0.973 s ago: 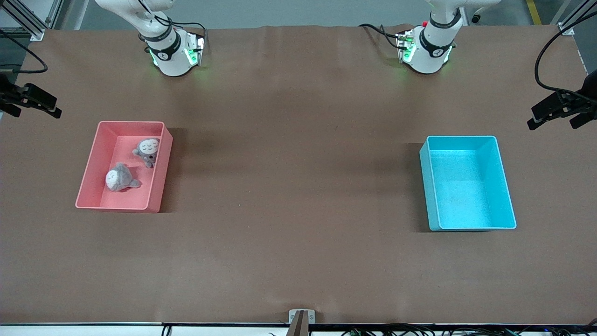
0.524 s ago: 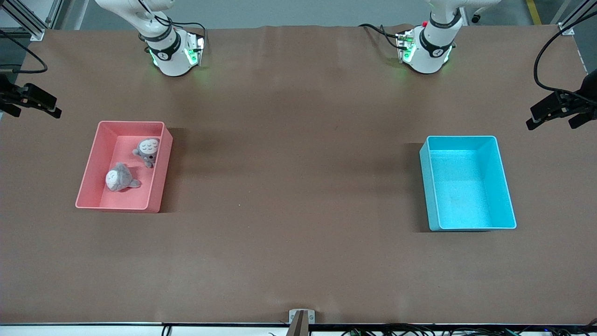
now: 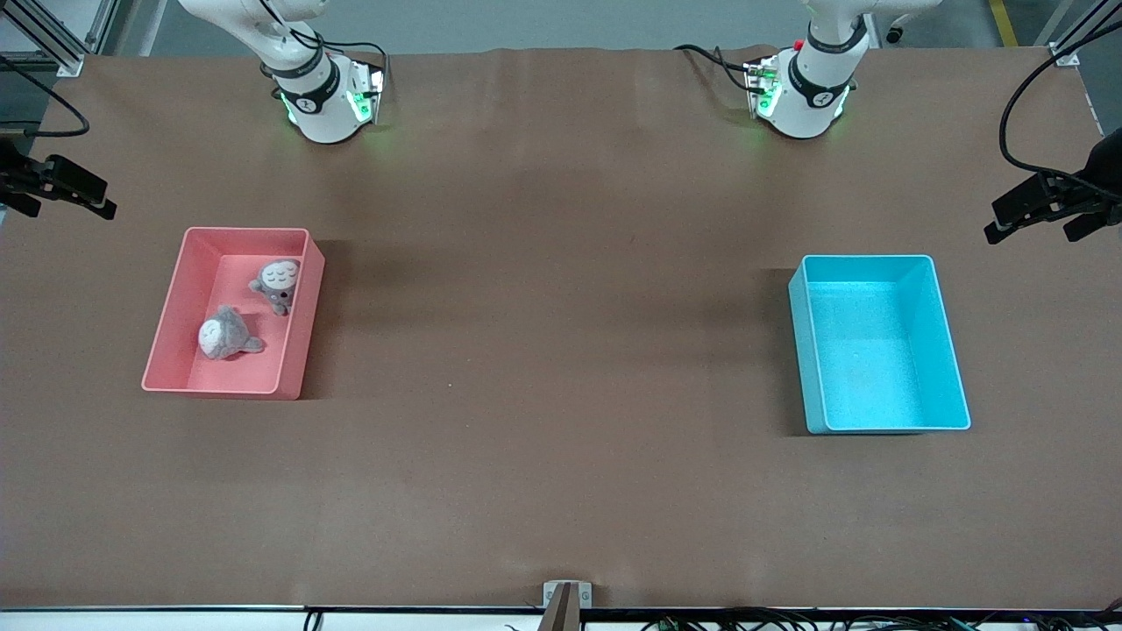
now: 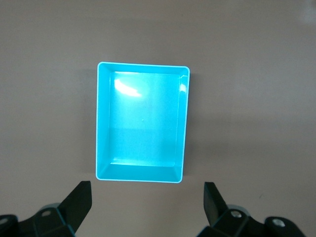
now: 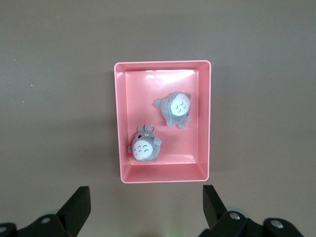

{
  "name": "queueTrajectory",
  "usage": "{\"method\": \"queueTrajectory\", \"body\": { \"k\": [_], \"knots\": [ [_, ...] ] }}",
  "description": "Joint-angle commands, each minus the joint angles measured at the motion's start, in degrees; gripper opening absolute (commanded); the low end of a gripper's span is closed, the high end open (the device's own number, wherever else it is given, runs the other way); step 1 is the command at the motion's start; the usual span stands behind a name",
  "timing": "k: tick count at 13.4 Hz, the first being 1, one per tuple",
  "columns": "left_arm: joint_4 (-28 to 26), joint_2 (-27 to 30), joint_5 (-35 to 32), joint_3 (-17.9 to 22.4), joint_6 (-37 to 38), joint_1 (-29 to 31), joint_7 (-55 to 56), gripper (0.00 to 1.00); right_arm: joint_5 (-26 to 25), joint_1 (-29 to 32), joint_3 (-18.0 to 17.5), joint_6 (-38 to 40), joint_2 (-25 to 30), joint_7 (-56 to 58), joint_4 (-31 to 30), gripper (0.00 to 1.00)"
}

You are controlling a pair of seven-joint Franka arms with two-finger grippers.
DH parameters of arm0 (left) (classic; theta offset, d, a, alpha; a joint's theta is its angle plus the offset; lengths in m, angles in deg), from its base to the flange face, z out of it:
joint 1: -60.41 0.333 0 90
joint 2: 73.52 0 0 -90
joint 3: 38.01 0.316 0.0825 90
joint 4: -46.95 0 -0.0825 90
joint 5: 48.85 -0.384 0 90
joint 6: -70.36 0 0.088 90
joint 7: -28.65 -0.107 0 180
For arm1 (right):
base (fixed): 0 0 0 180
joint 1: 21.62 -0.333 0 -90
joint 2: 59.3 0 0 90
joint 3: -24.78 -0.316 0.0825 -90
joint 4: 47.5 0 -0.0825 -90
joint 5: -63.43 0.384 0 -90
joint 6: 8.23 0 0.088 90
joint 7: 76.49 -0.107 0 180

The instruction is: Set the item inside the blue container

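The blue container [image 3: 877,342] stands empty toward the left arm's end of the table; in the left wrist view this blue container [image 4: 142,121] lies straight below. My left gripper [image 4: 148,197] hangs open high over it, holding nothing. Two grey plush toys [image 3: 226,336] [image 3: 277,282] lie in the pink bin [image 3: 171,315] toward the right arm's end. In the right wrist view both toys [image 5: 144,147] [image 5: 175,108] show inside the pink bin [image 5: 163,173]. High over that bin, my right gripper [image 5: 146,200] is also open and empty.
A brown mat [image 3: 561,350] covers the whole table between the two bins. The arm bases [image 3: 324,96] [image 3: 802,88] stand along the edge farthest from the front camera. A small metal bracket [image 3: 567,596] sits at the nearest edge.
The left gripper has drifted slightly in the front view. The bins and the toys have not moved.
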Motion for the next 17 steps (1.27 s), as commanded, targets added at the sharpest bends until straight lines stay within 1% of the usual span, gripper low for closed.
{"method": "queueTrajectory", "body": {
  "k": [1,5,7,17],
  "knots": [
    [0.27,0.01,-0.15,-0.01,0.53,-0.17,-0.37,1.00,-0.40,0.18,-0.30,-0.03,1.75,0.35,-1.56,1.00],
    [0.27,-0.17,-0.15,-0.01,0.53,-0.17,-0.46,1.00,-0.40,0.01,-0.39,-0.12,1.75,0.87,-1.56,1.00],
    [0.18,-0.17,-0.15,-0.01,0.53,-0.17,-0.46,1.00,-0.40,0.27,-0.30,-0.29,1.67,3.41,-1.47,1.00],
    [0.18,-0.26,-0.15,-0.01,0.53,-0.17,-0.46,1.00,0.21,0.09,-0.30,0.15,1.67,3.51,-1.47,1.00]
  ]
}}
